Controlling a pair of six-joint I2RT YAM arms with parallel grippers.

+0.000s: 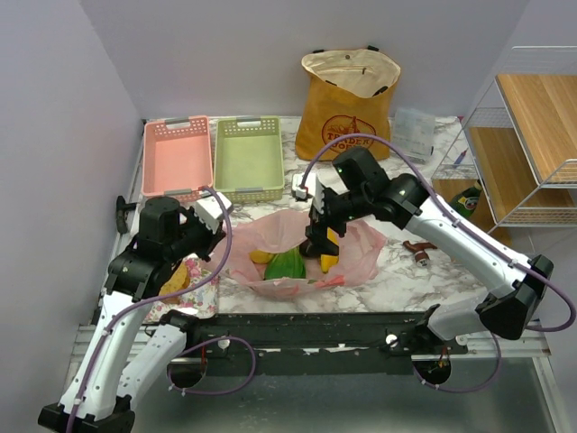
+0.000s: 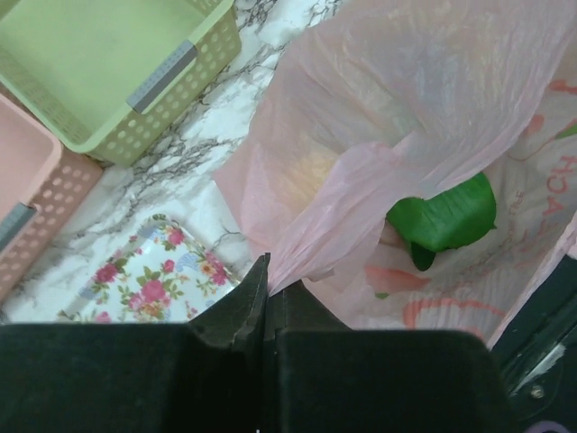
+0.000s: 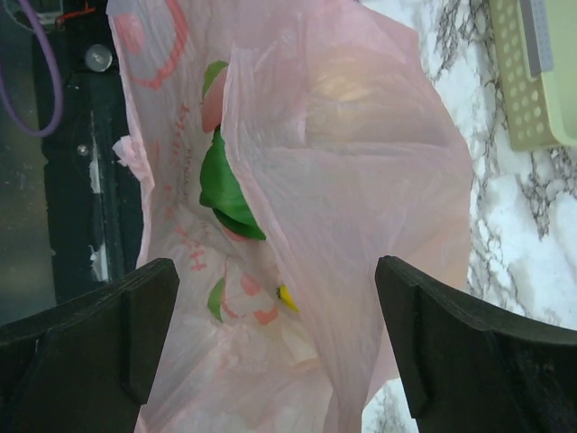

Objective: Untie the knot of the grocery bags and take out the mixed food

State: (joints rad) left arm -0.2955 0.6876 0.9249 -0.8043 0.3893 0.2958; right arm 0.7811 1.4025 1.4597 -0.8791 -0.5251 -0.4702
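The pink plastic grocery bag (image 1: pixel 361 257) lies at the table's middle with its mouth spread. Inside it I see a green leafy item (image 1: pixel 287 264) and yellow pieces (image 1: pixel 261 256). My left gripper (image 2: pixel 268 281) is shut on a gathered fold of the pink bag (image 2: pixel 361 180) at its left edge. My right gripper (image 3: pixel 275 280) hangs open just over the bag (image 3: pixel 361 180), with film between its fingers but not pinched. A green item (image 3: pixel 225 194) and a yellow tip (image 3: pixel 287 296) show below it. The yellow tote (image 1: pixel 347 104) stands upright at the back.
A pink basket (image 1: pixel 178 155) and a green basket (image 1: pixel 248 158) sit at the back left. A floral tray (image 2: pixel 153 275) lies by my left gripper. A wire shelf (image 1: pixel 532 135), a green bottle (image 1: pixel 466 200) and a red-handled tool (image 1: pixel 419 250) are on the right.
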